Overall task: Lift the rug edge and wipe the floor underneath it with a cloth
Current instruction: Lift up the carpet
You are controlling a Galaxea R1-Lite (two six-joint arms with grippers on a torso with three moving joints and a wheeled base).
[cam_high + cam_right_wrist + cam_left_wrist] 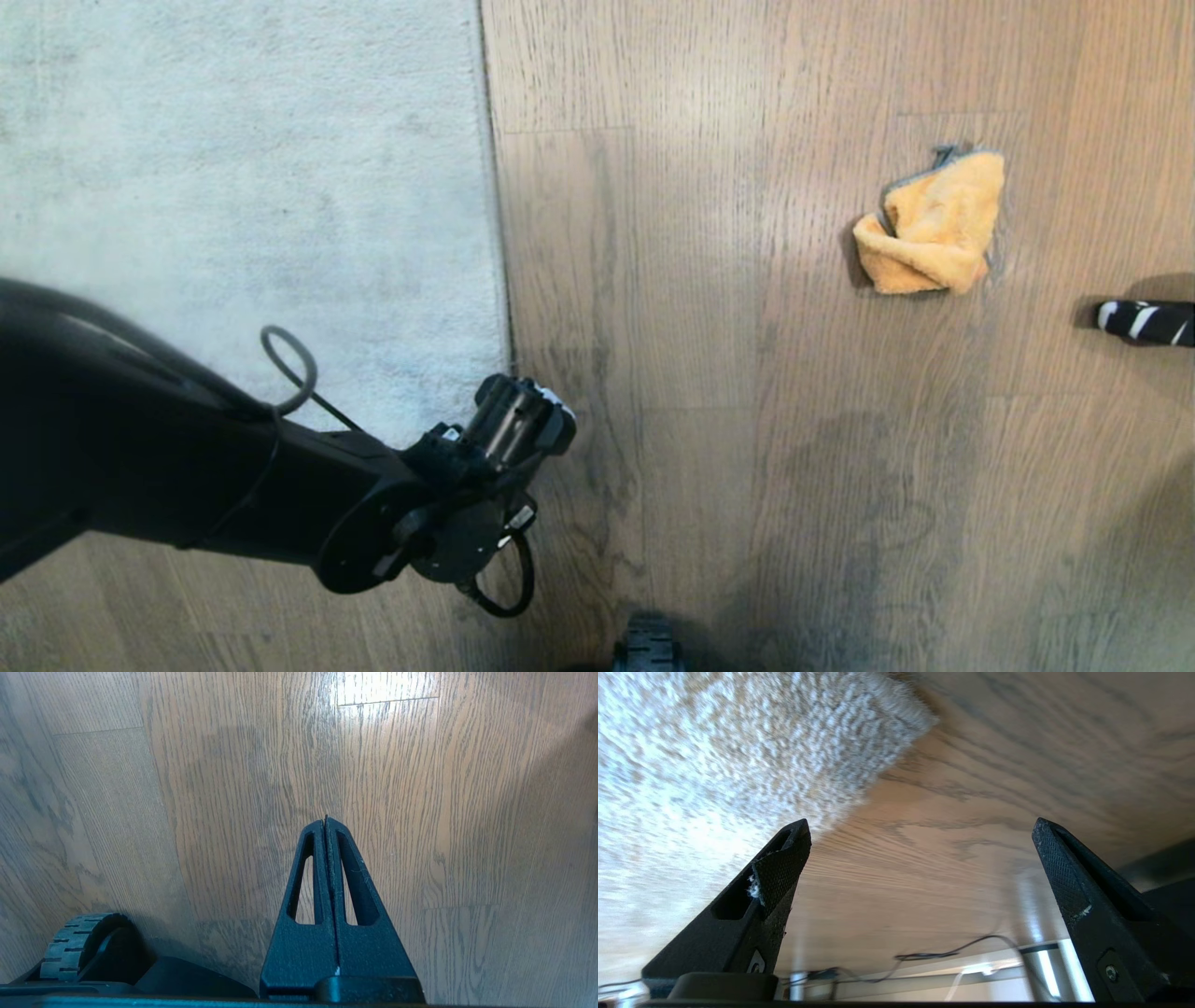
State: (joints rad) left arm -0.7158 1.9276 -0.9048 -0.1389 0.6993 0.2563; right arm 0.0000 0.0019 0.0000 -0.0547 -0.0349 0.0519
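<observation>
The pale grey rug lies flat at the left of the head view, and the rug edge (497, 233) runs straight down the picture. My left arm (280, 485) reaches in from the left, with its wrist (518, 429) over the rug's near corner. In the left wrist view the left gripper (920, 821) is open and empty over the brown floor (971, 812), and the rug edge (896, 742) lies just beyond one fingertip. The orange cloth (934, 224) sits crumpled on the floor (709, 373) far to the right, apart from both grippers. My right gripper (325, 820) is shut and empty above the floor (467, 812).
A black object with white stripes (1146, 322) pokes in at the right edge of the head view. A wheel of the base (74, 947) shows beside the right gripper, and a base part (649, 649) at the bottom middle. Thin cables (934, 954) and metal legs stand beyond the left gripper.
</observation>
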